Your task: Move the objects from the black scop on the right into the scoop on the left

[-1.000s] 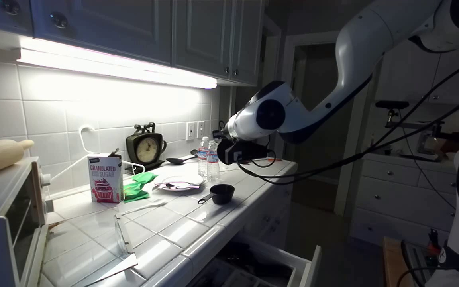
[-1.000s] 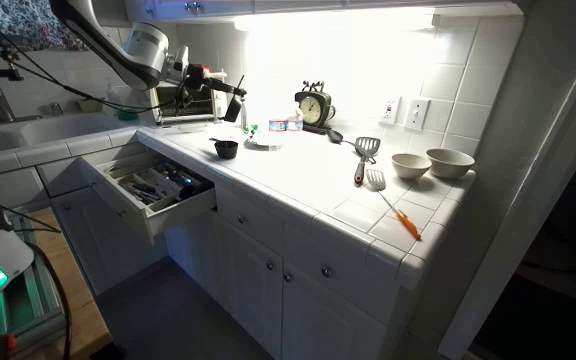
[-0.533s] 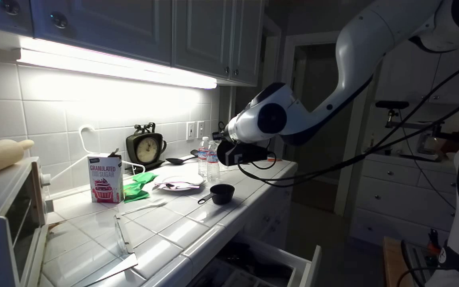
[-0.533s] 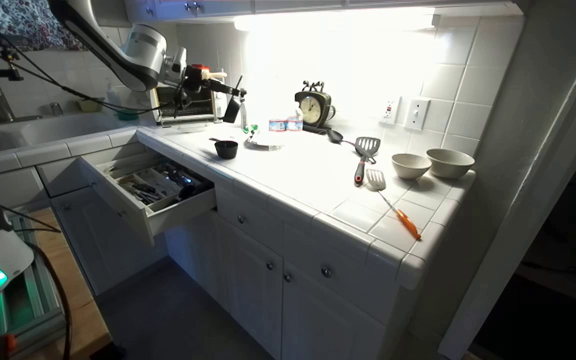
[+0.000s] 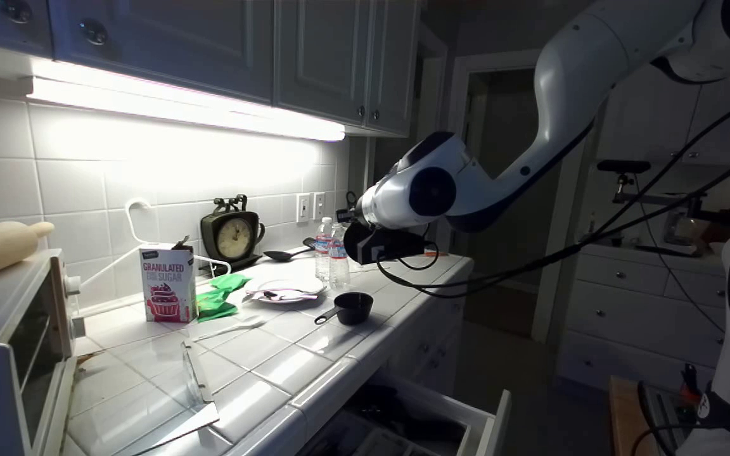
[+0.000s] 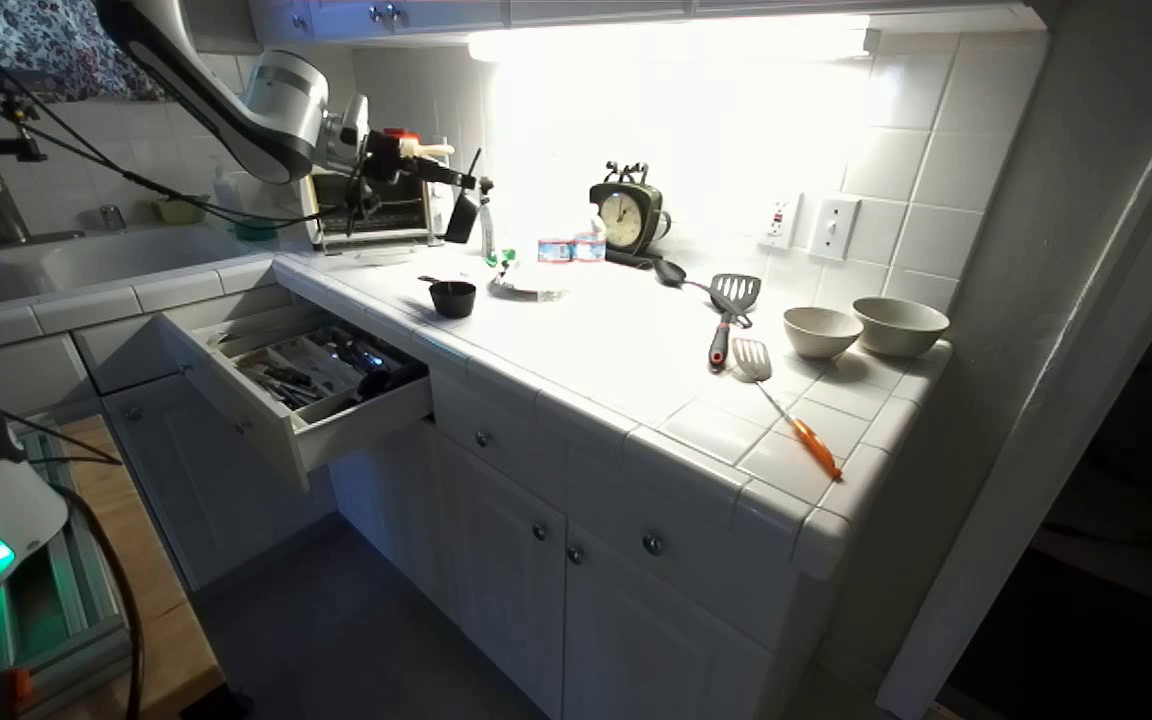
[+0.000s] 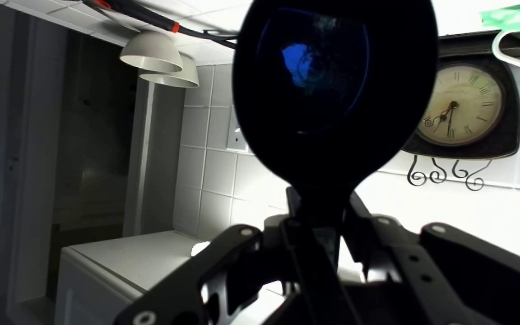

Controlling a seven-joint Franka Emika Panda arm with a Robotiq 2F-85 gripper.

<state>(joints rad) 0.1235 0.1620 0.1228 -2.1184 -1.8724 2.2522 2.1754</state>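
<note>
A black scoop (image 7: 323, 149) is held by its handle in my gripper (image 7: 323, 207), whose fingers are shut on it. Its rounded bowl fills the upper middle of the wrist view, dark inside with a blue reflection. In an exterior view this scoop (image 6: 462, 218) hangs tilted in the air beside the gripper tip. The black scoop on the counter (image 5: 353, 309) stands upright below, apart from the held one; it shows also in an exterior view (image 6: 453, 299). Both interiors are too dark to tell what objects lie in them.
Close to the counter scoop are a white plate (image 5: 270, 297) and water bottles (image 5: 338, 259). A sugar box (image 5: 168, 285), a clock (image 6: 626, 212) and a toaster oven (image 5: 23, 354) stand further off. An open drawer (image 6: 356, 428) juts out below. Two bowls (image 6: 821, 345) and spatulas occupy the far end.
The arm has shifted very slightly, carrying the held scoop a little to the left in an exterior view. The counter scoop has not moved, and the grip is unchanged.
</note>
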